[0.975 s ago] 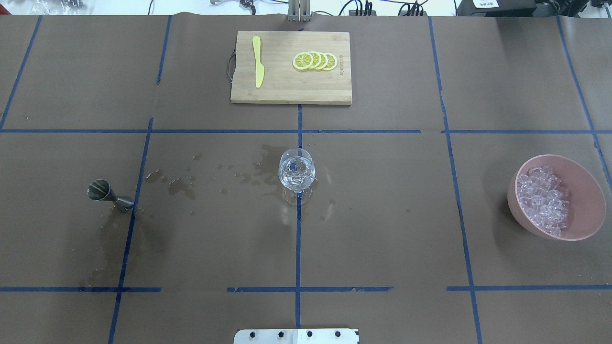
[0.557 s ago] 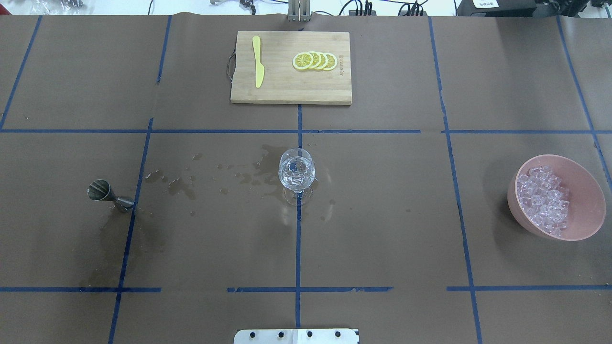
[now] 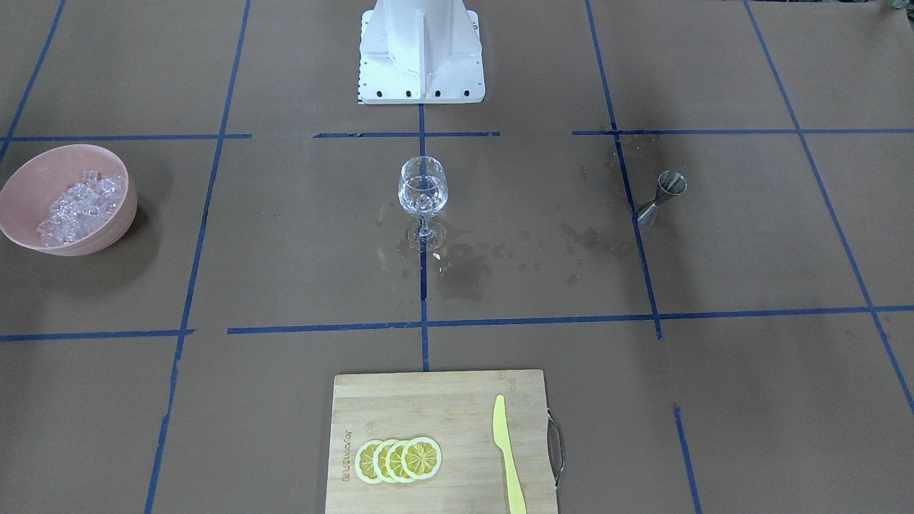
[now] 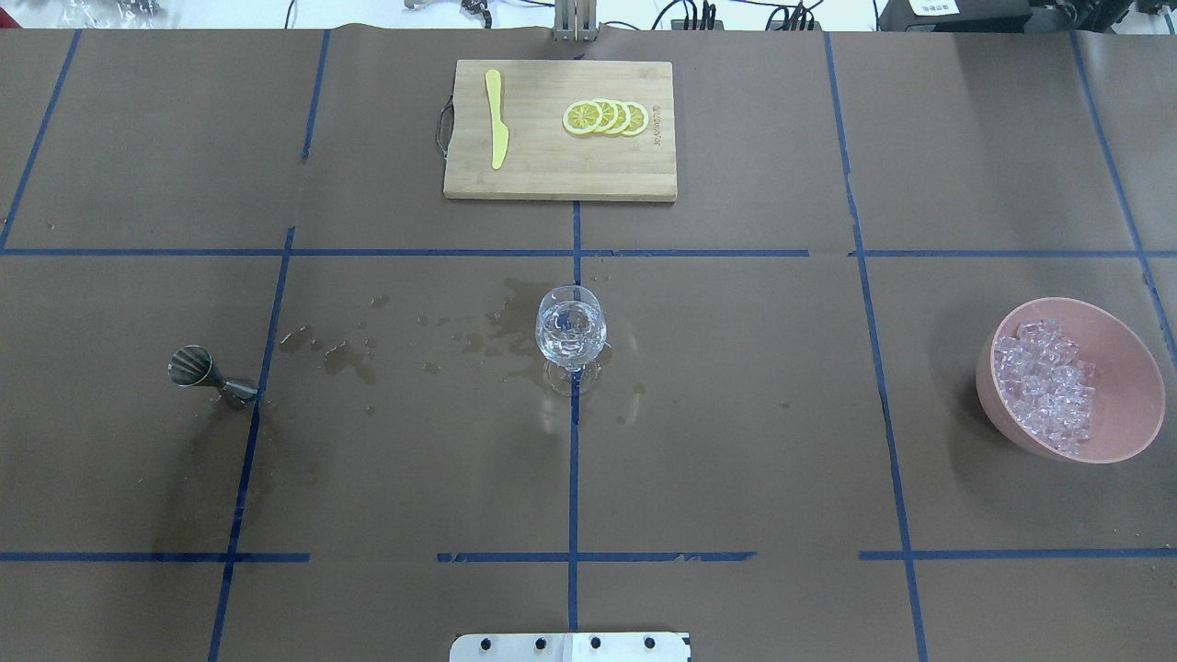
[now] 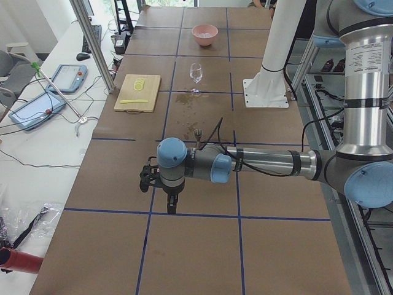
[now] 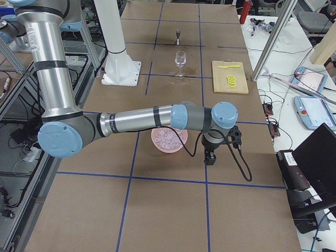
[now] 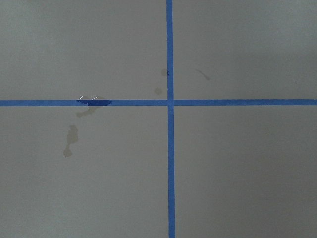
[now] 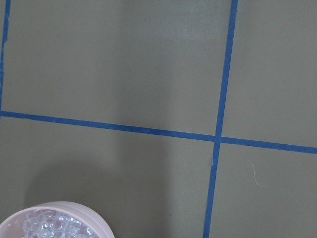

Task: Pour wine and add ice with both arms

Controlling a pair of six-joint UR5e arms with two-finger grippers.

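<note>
- Clear glass (image 4: 571, 336), well apart from both sets of jaws, seems to hold wine (image 3: 423, 203) and lumps; we judge it well filled.
- Ice (image 4: 1045, 384) heaps in a pink bowl (image 4: 1136, 386) near the right arm's (image 6: 136, 121) jaws.
- Both sets of jaws are empty; we cannot tell whether either is open or closed.
- The brown table (image 4: 736, 414) shows wet spills (image 4: 349, 354).

A robotics lab: tape-gridded table (image 4: 736, 414), teach pendants (image 5: 67, 77), loose cables (image 4: 685, 14), aluminium posts (image 5: 92, 43).

- The stemmed glass (image 4: 571, 336) stands alone mid-bench (image 4: 736, 414), with open room all round.
- Jigger (image 4: 198, 368) left, pink bowl (image 4: 1133, 386) right and cutting board (image 4: 552, 175) far are all well apart.
</note>
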